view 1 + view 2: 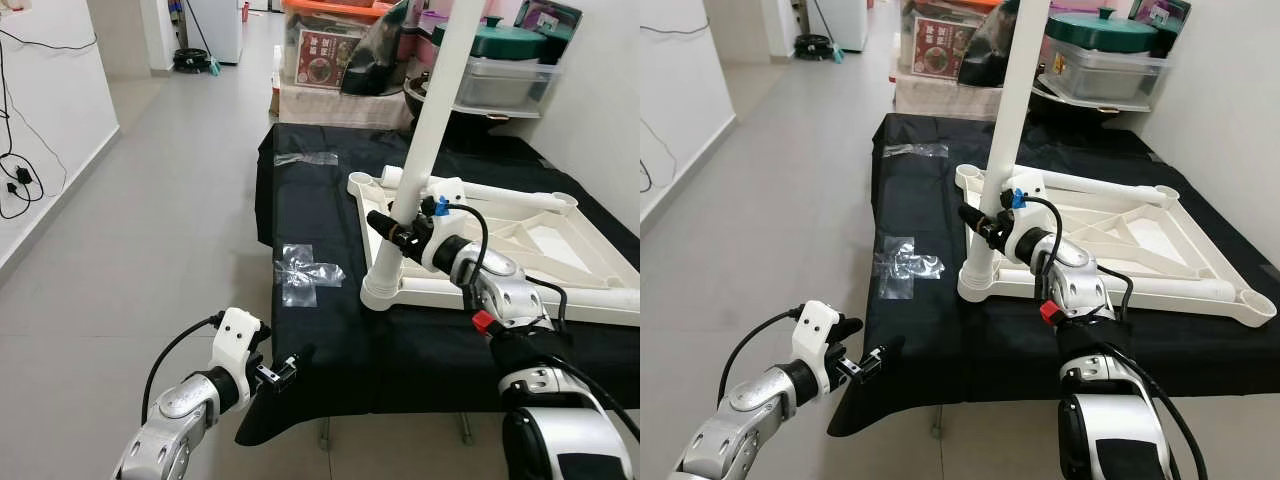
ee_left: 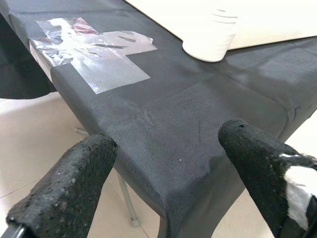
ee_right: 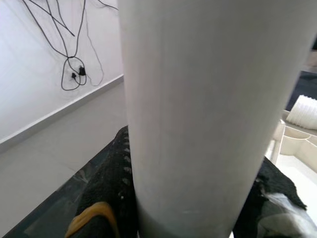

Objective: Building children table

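From the head, the white table top (image 1: 520,245) lies upside down on the black-draped bench (image 1: 310,330). The right gripper (image 1: 400,232) clamps the white leg (image 1: 425,130), which stands in the near corner socket. It looks like stiff, light, slick plastic, best gripped low. Lidded bins (image 1: 505,70) behind hold clutter.

Left wrist: left gripper (image 2: 168,183) hangs spread, empty, before the bench edge.

Right wrist: fingers (image 3: 111,173) hug the leg.
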`<state>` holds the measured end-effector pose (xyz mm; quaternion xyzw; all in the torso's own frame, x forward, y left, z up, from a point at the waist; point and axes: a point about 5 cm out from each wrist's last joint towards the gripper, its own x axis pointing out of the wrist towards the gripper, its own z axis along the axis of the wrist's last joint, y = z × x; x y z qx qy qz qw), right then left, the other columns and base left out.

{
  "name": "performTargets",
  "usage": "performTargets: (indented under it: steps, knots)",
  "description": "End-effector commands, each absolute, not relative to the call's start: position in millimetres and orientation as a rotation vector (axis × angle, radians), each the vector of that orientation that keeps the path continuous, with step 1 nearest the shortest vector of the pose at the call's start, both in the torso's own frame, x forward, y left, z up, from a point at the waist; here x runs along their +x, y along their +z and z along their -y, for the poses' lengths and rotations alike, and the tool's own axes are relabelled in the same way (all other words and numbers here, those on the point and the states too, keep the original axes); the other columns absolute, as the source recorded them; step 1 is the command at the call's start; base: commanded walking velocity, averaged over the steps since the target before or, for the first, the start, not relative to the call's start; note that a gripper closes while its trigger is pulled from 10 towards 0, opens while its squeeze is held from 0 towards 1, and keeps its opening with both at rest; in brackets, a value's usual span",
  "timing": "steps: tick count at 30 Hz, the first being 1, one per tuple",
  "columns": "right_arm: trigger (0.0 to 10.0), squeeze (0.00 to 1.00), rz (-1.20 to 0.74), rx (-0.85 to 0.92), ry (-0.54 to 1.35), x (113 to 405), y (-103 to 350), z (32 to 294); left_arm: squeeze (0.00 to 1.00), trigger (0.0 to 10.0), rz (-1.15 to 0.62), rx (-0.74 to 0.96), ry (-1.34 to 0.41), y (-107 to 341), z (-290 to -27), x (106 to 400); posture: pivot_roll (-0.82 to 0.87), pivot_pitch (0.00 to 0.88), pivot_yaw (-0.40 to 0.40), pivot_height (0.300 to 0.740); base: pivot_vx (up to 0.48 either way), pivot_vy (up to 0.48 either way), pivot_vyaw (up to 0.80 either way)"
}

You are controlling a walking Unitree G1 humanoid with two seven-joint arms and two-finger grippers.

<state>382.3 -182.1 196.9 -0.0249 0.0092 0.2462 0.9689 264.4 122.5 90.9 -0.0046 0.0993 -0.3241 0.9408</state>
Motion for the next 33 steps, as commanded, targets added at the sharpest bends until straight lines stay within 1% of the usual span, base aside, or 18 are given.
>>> performTargets:
  steps: [1, 2, 3, 4, 5, 6, 7, 8, 12, 19, 20, 21, 25, 26, 27, 31, 32, 33]
  knots:
    - [0.0, 0.00, -0.014, -0.056, 0.490, 383.5, 196.4, 179.5, 0.00, 10.0, -0.213, 0.005, -0.663, 88.4, -123.8, 262.2, 0.02, 0.000, -0.135, 0.740, 0.000, 0.000, 0.00]
    - [0.0, 0.00, -0.005, -0.030, 0.331, 386.3, 195.6, 189.8, 0.00, 10.0, -0.214, 0.006, -0.664, 87.8, -123.5, 261.9, 0.01, 0.000, -0.136, 0.740, 0.000, 0.000, 0.00]
    - [0.0, 0.00, -0.005, -0.030, 0.331, 386.3, 195.6, 189.8, 0.00, 10.0, -0.214, 0.006, -0.664, 87.8, -123.5, 261.9, 0.01, 0.000, -0.136, 0.740, 0.000, 0.000, 0.00]
    - [0.0, 0.00, -0.007, -0.003, 0.136, 384.8, 188.2, 200.7, 0.00, 10.0, -0.216, 0.007, -0.665, 87.1, -122.3, 261.8, 0.01, 0.000, -0.132, 0.740, 0.000, 0.000, 0.00]
    - [0.0, 0.00, -0.007, -0.003, 0.136, 384.8, 188.2, 200.7, 0.00, 10.0, -0.216, 0.007, -0.665, 87.1, -122.3, 261.8, 0.01, 0.000, -0.132, 0.740, 0.000, 0.000, 0.00]
    - [0.0, 0.00, -0.020, 0.022, -0.056, 378.6, 174.9, 209.4, 0.00, 10.0, -0.216, 0.007, -0.668, 86.9, -120.5, 261.6, 0.01, 0.000, -0.130, 0.740, 0.000, 0.000, 0.00]
    - [0.0, 0.00, -0.020, 0.022, -0.056, 378.6, 174.9, 209.4, 0.00, 10.0, -0.216, 0.007, -0.668, 86.9, -120.5, 261.6, 0.01, 0.000, -0.130, 0.740, 0.000, 0.000, 0.00]
    - [0.0, 0.00, -0.066, 0.059, -0.320, 359.3, 148.1, 214.3, 0.00, 10.0, -0.218, 0.008, -0.674, 87.0, -119.0, 260.7, 0.02, 0.000, -0.127, 0.740, 0.000, 0.000, 0.00]
    - [0.0, 0.00, -0.081, 0.068, -0.379, 353.6, 141.1, 214.2, 0.00, 10.0, -0.219, 0.009, -0.675, 87.1, -119.0, 260.4, 0.02, 0.000, -0.127, 0.740, 0.000, 0.000, 0.00]
    - [0.0, 0.00, -0.047, 0.047, -0.385, 347.5, 150.6, 181.2, 0.00, 10.0, -0.223, 0.017, -0.666, 87.4, -122.4, 261.9, 0.01, 0.000, -0.126, 0.740, 0.000, 0.000, 0.00]
    - [4.6, 0.00, -0.069, 0.057, -0.291, 354.9, 152.5, 166.7, 0.00, 10.0, -0.222, 0.012, -0.670, 87.1, -119.6, 262.0, 0.01, 0.000, -0.126, 0.740, 0.000, 0.000, 0.00]
    - [10.0, 0.00, -0.088, 0.060, -0.226, 358.2, 151.7, 160.1, 0.00, 10.0, -0.222, 0.010, -0.671, 86.9, -119.0, 261.8, 0.01, 0.000, -0.126, 0.740, 0.000, 0.000, 0.00]
    - [10.0, 0.00, -0.088, 0.063, -0.186, 359.0, 153.6, 155.7, 0.00, 10.0, -0.223, 0.011, -0.672, 86.7, -119.0, 261.7, 0.01, 0.000, -0.124, 0.740, 0.000, 0.000, 0.00]
    - [10.0, 0.70, -0.053, 0.072, -0.179, 358.6, 157.9, 157.2, 0.00, 10.0, -0.224, 0.012, -0.671, 86.7, -119.9, 261.8, 0.01, 0.000, -0.124, 0.740, 0.000, 0.000, 0.00]
    - [10.0, 1.00, -0.019, 0.083, -0.177, 358.4, 163.5, 161.1, 0.00, 10.0, -0.224, 0.013, -0.668, 86.8, -121.2, 262.0, 0.01, 0.000, -0.126, 0.740, 0.000, 0.000, 0.00]
    - [10.0, 1.00, 0.017, 0.103, -0.141, 358.4, 170.3, 164.0, 0.00, 10.0, -0.224, 0.015, -0.665, 86.9, -122.5, 262.3, 0.01, 0.000, -0.126, 0.740, 0.000, 0.000, 0.00]
    - [10.0, 0.00, 0.023, 0.123, -0.021, 360.7, 174.3, 159.9, 0.00, 10.0, -0.224, 0.014, -0.666, 87.0, -122.0, 262.1, 0.01, 0.000, -0.123, 0.740, 0.000, 0.000, 0.00]
    - [10.0, 0.00, 0.031, 0.133, 0.097, 362.0, 178.1, 155.4, 0.00, 10.0, -0.224, 0.013, -0.668, 87.1, -121.3, 262.0, 0.00, 0.000, -0.121, 0.740, 0.000, 0.000, 0.00]
